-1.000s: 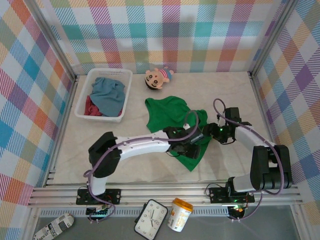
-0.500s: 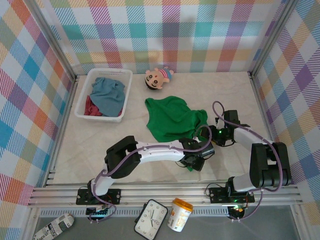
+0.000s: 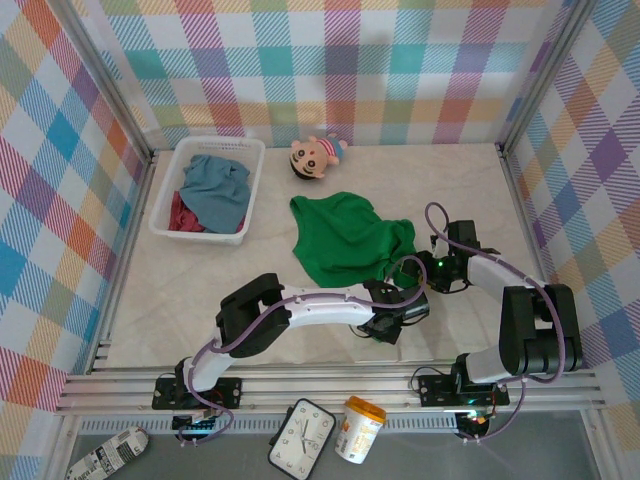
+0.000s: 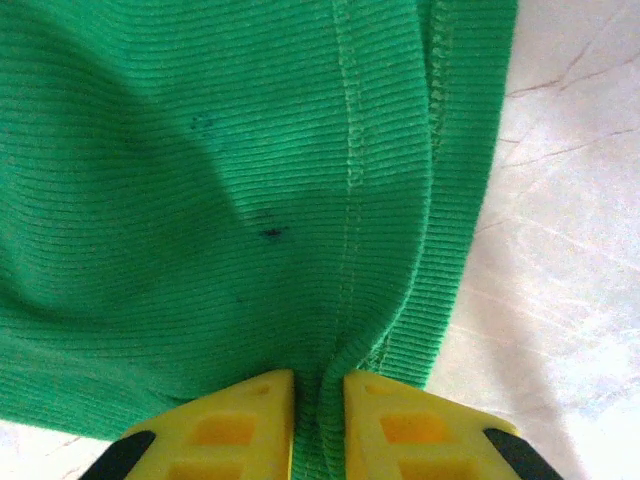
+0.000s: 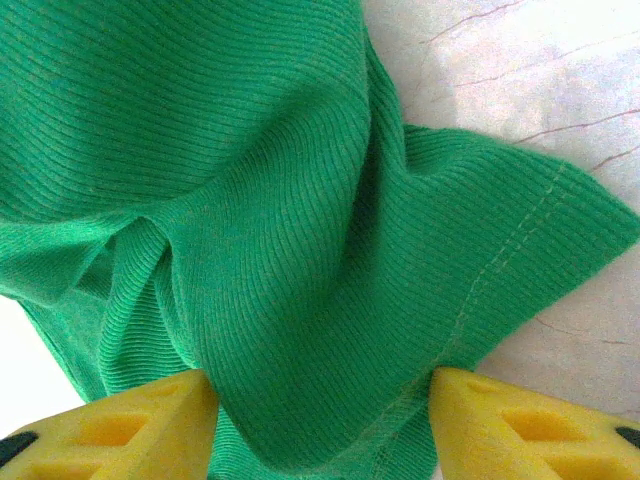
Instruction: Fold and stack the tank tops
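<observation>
A bright green tank top [image 3: 345,240] lies crumpled in the middle of the table. In the left wrist view my left gripper [image 4: 318,420] is shut on a pinched fold of the green tank top [image 4: 250,180] near its stitched hem; from above, the left gripper [image 3: 393,320] sits at the cloth's near right corner. My right gripper [image 5: 315,420] stands open, one yellow finger on each side of a loose bunch of the green tank top [image 5: 250,200], at the cloth's right edge [image 3: 420,268]. A blue-grey tank top [image 3: 215,185] and a dark red tank top [image 3: 180,215] lie in the basket.
The white mesh basket [image 3: 250,190] stands at the back left. A big-headed doll [image 3: 317,153] lies behind the green cloth. Checked walls and metal rails enclose the table [image 3: 180,290]. A clock [image 3: 301,438] and a cup [image 3: 360,428] lie beyond the near rail.
My left gripper came down and slightly toward the near edge over the green cloth and closed on a fold of it. The cloth's near corner got drawn in. The right gripper barely moved.
</observation>
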You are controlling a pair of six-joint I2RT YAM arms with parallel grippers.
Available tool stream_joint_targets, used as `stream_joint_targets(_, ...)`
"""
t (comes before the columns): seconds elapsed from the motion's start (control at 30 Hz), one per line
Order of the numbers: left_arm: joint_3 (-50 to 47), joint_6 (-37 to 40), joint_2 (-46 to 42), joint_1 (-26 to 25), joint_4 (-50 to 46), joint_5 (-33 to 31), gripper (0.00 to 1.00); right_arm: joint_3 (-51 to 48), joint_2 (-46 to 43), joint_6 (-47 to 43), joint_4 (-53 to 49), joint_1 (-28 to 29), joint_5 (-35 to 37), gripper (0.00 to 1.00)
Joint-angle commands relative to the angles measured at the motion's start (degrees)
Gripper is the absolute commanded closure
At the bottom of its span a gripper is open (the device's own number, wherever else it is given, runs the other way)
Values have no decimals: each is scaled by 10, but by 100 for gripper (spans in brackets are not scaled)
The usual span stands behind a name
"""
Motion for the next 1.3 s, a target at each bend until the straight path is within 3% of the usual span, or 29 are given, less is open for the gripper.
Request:
stream_joint_targets(0.0,-31,-3,-29,1,-40,-28,81,-3,-13,1,-4,-2,-12,42)
stream_joint_targets(0.1,-49,-4,-69,9,-44,-35,85,6,-28,-6,-22,-2,-9,44)
stream_joint_targets(0.23,-88,-5,-133,28,-49,-49,100,17,-57,-21,-60,-2,17,45)
stream_joint_targets(0.4,-132,-5,-222,63,-54,-58,100,10,-73,-23,-72,8,26,46)
stream_joint_targets(0.57,-169,-3,-287,93,-74,-75,100,1,-93,-13,-77,78,67,46)
stream_joint_targets(0.8,-221,-13,-375,126,-84,-102,100,-16,-57,21,-71,178,181,35)
stream_joint_targets(1.0,-268,-9,-421,148,-123,-132,100,-10,-61,38,-79,199,268,31)
stream_joint_targets(1.27,-314,2,-490,206,-148,-158,100,-34,-39,85,-78,218,234,33)
